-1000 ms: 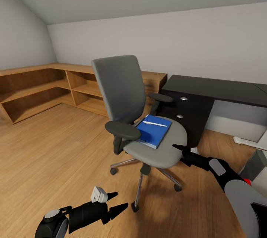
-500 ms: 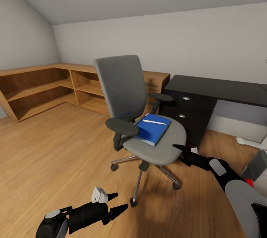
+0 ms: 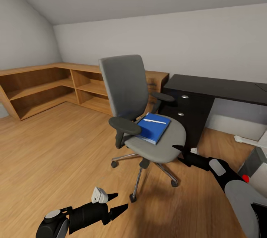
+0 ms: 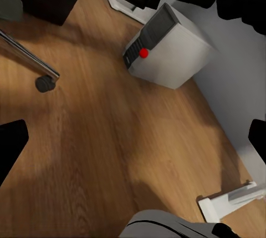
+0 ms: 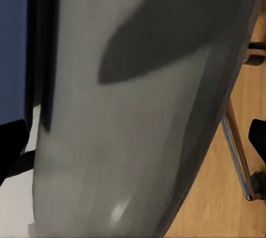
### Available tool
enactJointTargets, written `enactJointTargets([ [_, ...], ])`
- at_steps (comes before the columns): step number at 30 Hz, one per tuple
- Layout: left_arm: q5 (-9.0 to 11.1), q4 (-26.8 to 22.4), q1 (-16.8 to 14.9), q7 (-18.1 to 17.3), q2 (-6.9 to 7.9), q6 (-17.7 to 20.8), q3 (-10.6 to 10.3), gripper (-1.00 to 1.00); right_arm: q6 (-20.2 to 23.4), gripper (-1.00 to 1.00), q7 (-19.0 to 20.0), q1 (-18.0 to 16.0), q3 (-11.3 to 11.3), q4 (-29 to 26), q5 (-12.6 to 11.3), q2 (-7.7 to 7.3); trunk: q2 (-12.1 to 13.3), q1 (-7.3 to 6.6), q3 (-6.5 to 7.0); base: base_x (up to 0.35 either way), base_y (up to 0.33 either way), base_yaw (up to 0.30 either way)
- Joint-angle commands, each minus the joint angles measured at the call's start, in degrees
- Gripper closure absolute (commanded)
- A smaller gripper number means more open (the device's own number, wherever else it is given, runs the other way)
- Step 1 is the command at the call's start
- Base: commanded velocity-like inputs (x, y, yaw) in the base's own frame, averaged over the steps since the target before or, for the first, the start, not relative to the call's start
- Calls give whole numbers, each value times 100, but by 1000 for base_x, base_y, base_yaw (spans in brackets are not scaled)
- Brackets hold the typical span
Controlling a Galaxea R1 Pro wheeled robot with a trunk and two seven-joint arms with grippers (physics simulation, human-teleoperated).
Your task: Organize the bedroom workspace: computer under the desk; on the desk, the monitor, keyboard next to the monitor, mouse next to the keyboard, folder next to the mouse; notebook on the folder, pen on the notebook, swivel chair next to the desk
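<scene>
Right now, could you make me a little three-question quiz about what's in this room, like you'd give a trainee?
1. True or false: the blue folder lies on the seat of the swivel chair.
2. What thin white thing rests on top of the folder?
   A. a mouse
   B. a pen
   C. a keyboard
3. Fill in: the grey computer with the red light stands on the ____.

Key:
1. True.
2. B.
3. Floor; it shows in the left wrist view.
</scene>
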Motion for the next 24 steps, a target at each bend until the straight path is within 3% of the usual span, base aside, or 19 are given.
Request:
enactJointTargets([
  [1, 41, -1, -3, 14, 12, 44, -138, -100, 36, -100, 7, -2, -35, 1, 13, -12, -2, -1, -5, -245, 0, 0],
  [5, 41, -1, -3, 21, 13, 44, -155, -100, 36, -100, 7, -1, -35, 1, 15, -14, -2, -1, -5, -214, -72, 0],
  [13, 62, -1, -3, 6, 20, 44, -130, -100, 36, -100, 7, -3, -35, -12, 14, -15, -2, -1, -5, -12, -82, 0],
  [24, 75, -1, -3, -13, 15, 44, 223, -100, 37, -100, 9, 2, -35, -9, 0, -9, -2, -1, -5, 11, -4, 0],
])
